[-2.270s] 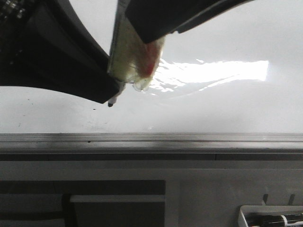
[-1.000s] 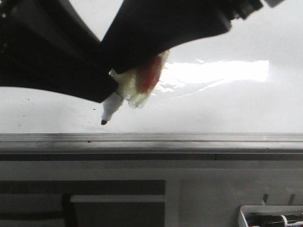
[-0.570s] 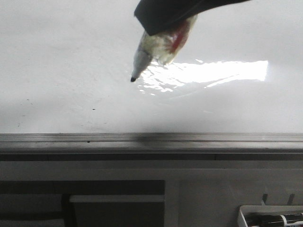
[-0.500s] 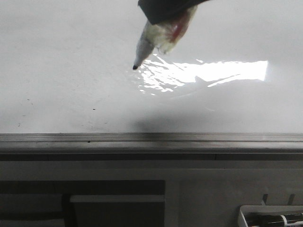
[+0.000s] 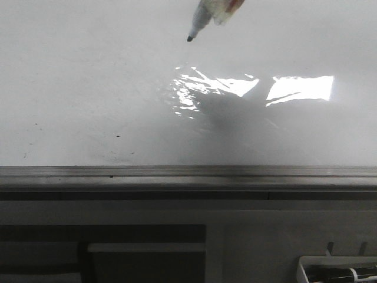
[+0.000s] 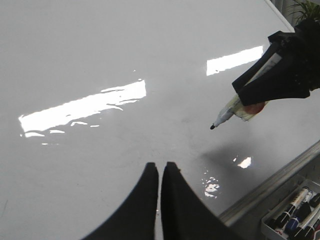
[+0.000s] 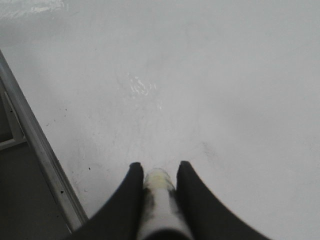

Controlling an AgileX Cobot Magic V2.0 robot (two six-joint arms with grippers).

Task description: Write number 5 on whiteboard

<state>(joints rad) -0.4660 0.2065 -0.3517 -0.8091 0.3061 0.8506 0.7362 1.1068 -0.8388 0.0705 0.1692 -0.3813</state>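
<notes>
Bright light glares in patches point(image 5: 300, 87) off a glossy white surface filling the upper frame. Below it a grey metal rail point(image 5: 188, 173) runs the full width, above a dark grey panel point(image 5: 259, 236) with a rectangular recess point(image 5: 144, 262) at lower left. A white tray point(image 5: 339, 269) of markers sits in the lower right corner. Green plant leaves point(image 6: 304, 9) show at the left wrist view's upper right.

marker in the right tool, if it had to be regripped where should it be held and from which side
Probably on the barrel, about where the right tool clamps the marker now, behind the tapered nose, approaching across the barrel from above. The marker slants tip-down above the whiteboard; the tip must stay clear for writing, and the board blocks any approach from below.
</notes>
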